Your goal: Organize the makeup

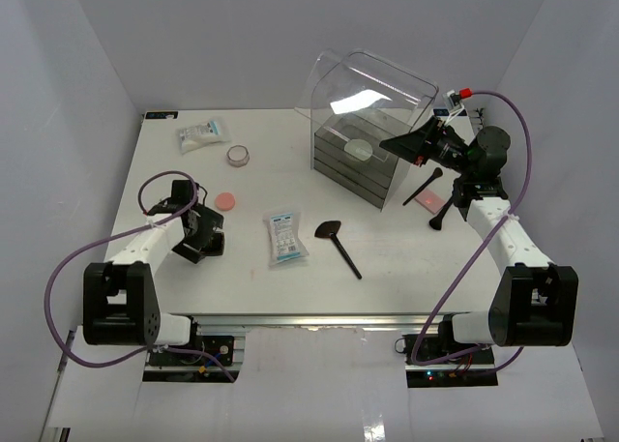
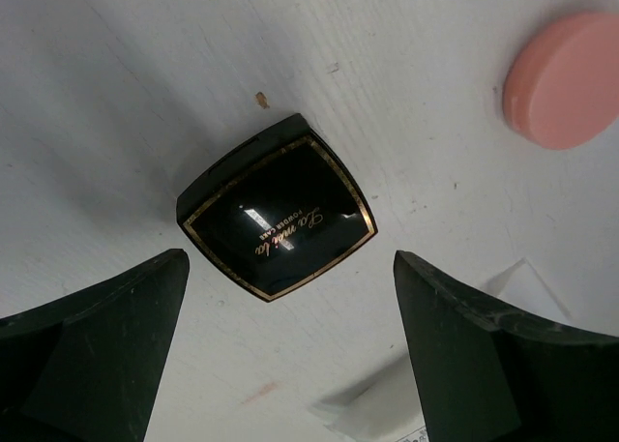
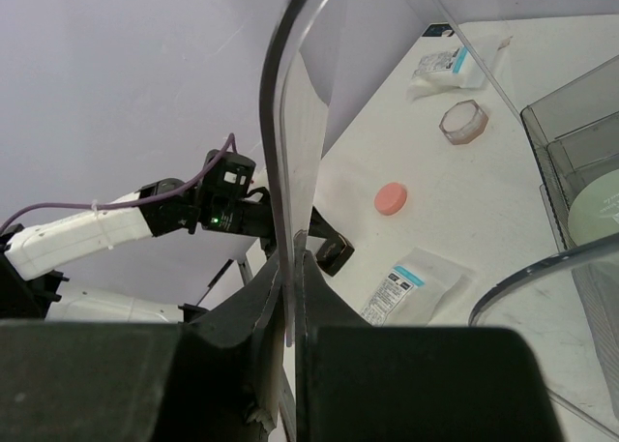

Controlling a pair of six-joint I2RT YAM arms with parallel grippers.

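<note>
— Black powder case (image 2: pixel 276 220), gold trim. Where do you have it?

— Flat on the white counter (image 1: pixel 406 268), at the centre of my left wrist view. It sits right under the left gripper (image 2: pixel 290 263). The fingers are spread wide, one on each side, with a gap showing between each finger and the case.

— Rest of the makeup?

— From the top view, the pink round compact (image 1: pixel 225 201) is just up and right of that gripper. The central packet (image 1: pixel 286 237), white and blue, lies mid-frame. The far packet (image 1: pixel 201 134) is at upper left, with a clear round jar (image 1: pixel 238 155) near it. The flat-headed brush (image 1: pixel 338 244) is just right of the central packet. The slim brush (image 1: pixel 423 186) and pink palette (image 1: pixel 427 202) lie right of the drawer box (image 1: pixel 353 176), close by my right arm.

— Right side?

— The right gripper (image 3: pixel 288 287) is pinched tight on the edge of the box's clear lid (image 1: pixel 372 84), which curves up above the drawers. A pale round compact (image 1: pixel 360 149) lies in the top grey tray, under that lid.
</note>
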